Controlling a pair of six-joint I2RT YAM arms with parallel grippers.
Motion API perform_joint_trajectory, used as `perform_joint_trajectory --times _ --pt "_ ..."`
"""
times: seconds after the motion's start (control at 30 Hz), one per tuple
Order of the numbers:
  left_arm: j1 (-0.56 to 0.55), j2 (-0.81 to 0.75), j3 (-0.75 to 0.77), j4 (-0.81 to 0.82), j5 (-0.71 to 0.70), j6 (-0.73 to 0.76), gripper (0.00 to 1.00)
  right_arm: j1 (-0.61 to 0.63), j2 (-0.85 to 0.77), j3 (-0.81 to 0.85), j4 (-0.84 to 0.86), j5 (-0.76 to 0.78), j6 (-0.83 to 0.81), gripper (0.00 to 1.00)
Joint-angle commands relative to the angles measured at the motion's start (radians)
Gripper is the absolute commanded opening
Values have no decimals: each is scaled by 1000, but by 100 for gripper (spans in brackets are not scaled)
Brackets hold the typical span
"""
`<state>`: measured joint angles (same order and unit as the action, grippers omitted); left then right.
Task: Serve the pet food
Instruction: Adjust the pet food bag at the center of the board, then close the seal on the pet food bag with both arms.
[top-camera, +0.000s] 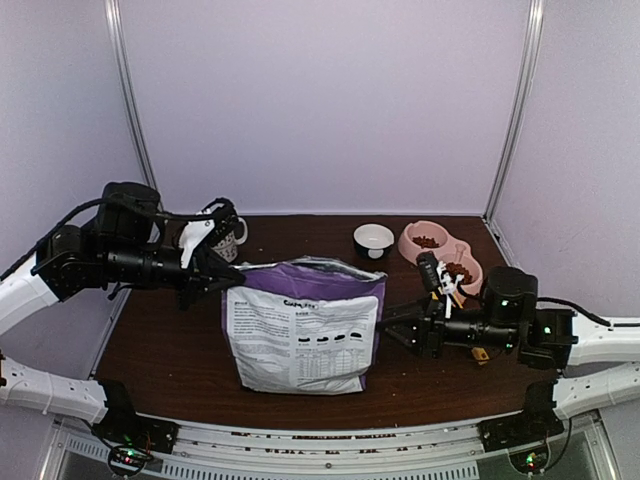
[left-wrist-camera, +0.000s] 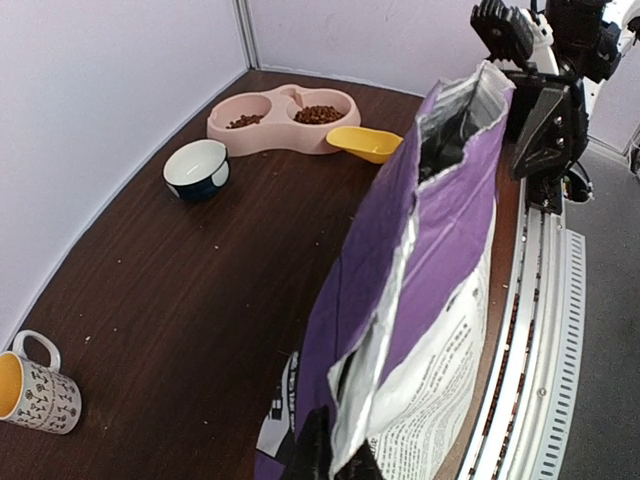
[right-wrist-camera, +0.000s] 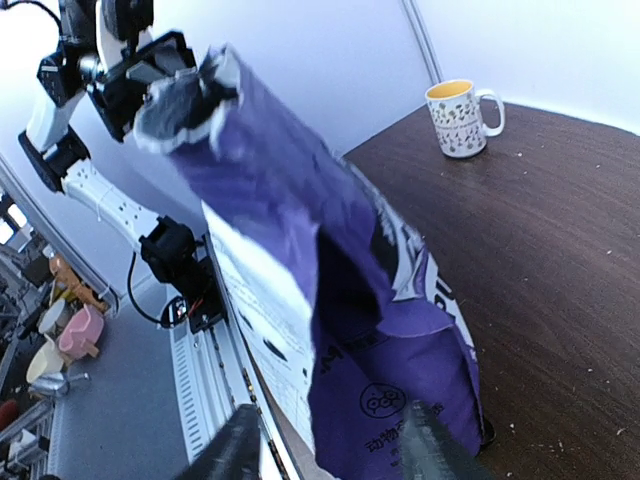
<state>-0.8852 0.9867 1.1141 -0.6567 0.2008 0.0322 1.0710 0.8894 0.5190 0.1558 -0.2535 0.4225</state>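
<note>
The purple pet food bag (top-camera: 305, 325) stands upright mid-table, its top torn open. My left gripper (top-camera: 225, 280) is shut on the bag's top left corner; in the left wrist view its fingers (left-wrist-camera: 320, 445) pinch the silver-lined edge of the bag (left-wrist-camera: 440, 230). My right gripper (top-camera: 393, 328) is open at the bag's right side; in the right wrist view its fingers (right-wrist-camera: 235, 450) stand wide apart around the lower side of the bag (right-wrist-camera: 300, 230). Brown kibble (top-camera: 428, 241) lies in both cups of the pink double bowl (top-camera: 405, 245), as the left wrist view shows (left-wrist-camera: 318, 114).
A yellow scoop (left-wrist-camera: 365, 142) rests against the pink double bowl (left-wrist-camera: 285, 95). A white bowl (top-camera: 373, 238) stands at the back centre. A patterned mug (top-camera: 230, 238) stands back left, behind my left arm, and also shows in the right wrist view (right-wrist-camera: 460, 118). Walls enclose three sides.
</note>
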Motion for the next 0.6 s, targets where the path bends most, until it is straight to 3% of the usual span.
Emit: perform_joint_trajectory --times 0.0,0.07,0.17,0.3,0.57 --pt "12 -44 29 139 73 12 0 -32 -62 43 -5 92 -85 68" --pt "12 -40 31 133 81 7 0 -37 -58 91 -39 84 -141 81" --pt "12 -29 39 126 104 -1 0 -40 -27 164 -91 44 -248 88" --pt "12 -25 39 126 107 -4 0 -56 24 241 -149 4 -377 91" --pt "12 -30 44 116 105 -3 0 -85 105 275 -77 -175 -499 90"
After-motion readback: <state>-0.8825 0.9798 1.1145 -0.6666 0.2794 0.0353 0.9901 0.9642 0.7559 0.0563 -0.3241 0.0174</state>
